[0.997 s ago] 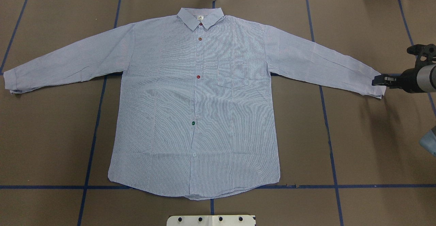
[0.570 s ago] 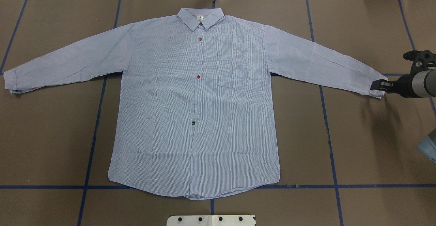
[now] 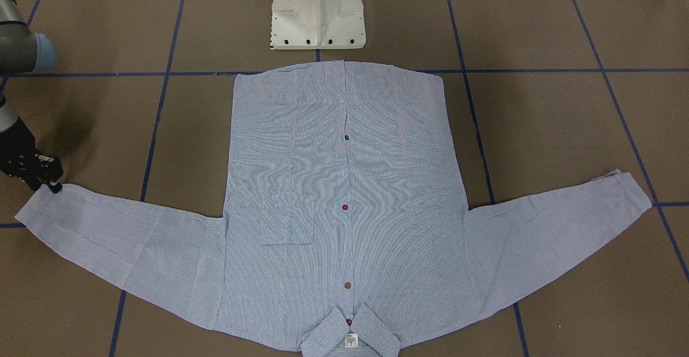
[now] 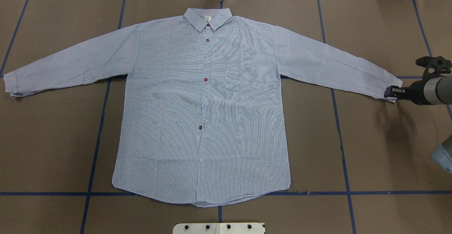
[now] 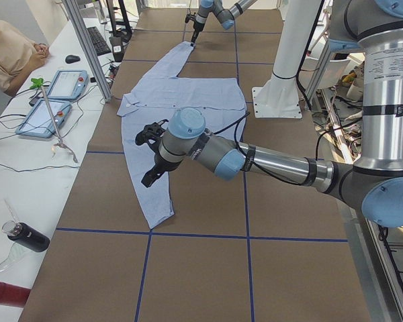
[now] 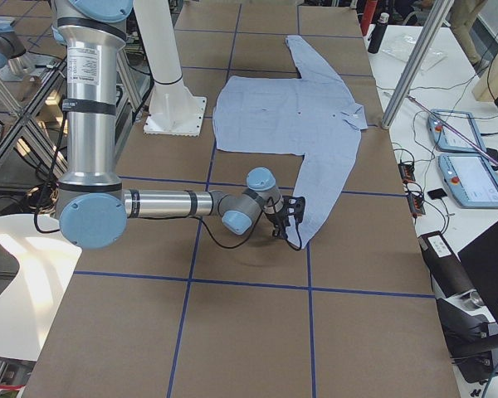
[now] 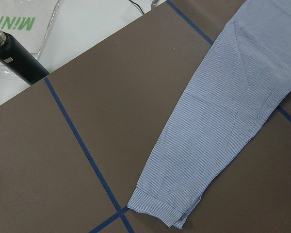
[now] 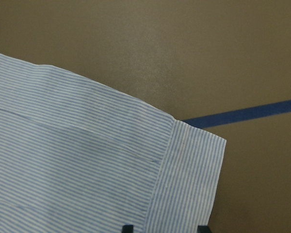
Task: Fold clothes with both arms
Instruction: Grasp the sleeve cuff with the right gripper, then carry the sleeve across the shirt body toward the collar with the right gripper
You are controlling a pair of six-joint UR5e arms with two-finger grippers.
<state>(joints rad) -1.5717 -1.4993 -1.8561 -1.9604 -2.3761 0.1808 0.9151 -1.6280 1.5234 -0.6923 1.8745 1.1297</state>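
A: The shirt (image 4: 212,103) is lying flat, front up, on the table (image 4: 370,149). The right tool (image 4: 389,93) is sitting spread apart at the cuff (image 8: 189,179), gripping nothing.

B: It's risking pinching only one thin, striped layer and dragging the limp sleeve crooked. The left tool (image 5: 148,180)? It's hanging above the shirt, empty, but I'm not able to tell whether it's open or closed.
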